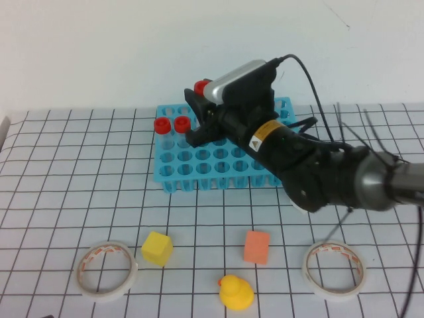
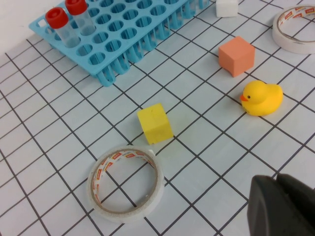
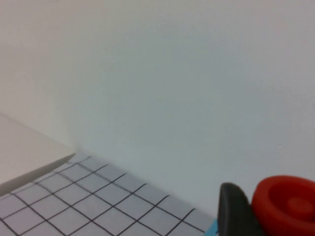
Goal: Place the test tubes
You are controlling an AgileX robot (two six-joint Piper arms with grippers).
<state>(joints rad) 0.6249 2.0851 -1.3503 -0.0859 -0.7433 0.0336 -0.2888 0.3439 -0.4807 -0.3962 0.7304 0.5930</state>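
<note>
Looking down from the high view, we see the right gripper (image 1: 197, 111) over the far-left part of the blue rack (image 1: 225, 173). Its jaws grip a red-capped test tube (image 1: 199, 87), whose cap sits above the rack's far edge. Two more capped tubes stand upright in the rack's far-left corner: the corner tube (image 1: 161, 126) and its neighbour (image 1: 182, 124) just to its right. Nearer lie a yellow cube (image 1: 157, 248), an orange cube (image 1: 256, 246) and a rubber duck (image 1: 236, 292), between a left tape roll (image 1: 106, 268) and a right tape roll (image 1: 334, 266).

From the left wrist view, we find the left gripper (image 2: 278, 204) above the near table, jaws pressed together with nothing between them. A white block (image 2: 227, 7) lies beside the rack.

From the right wrist view, we see the held tube's red cap against one black finger (image 3: 234, 209), with the pale wall beyond.
</note>
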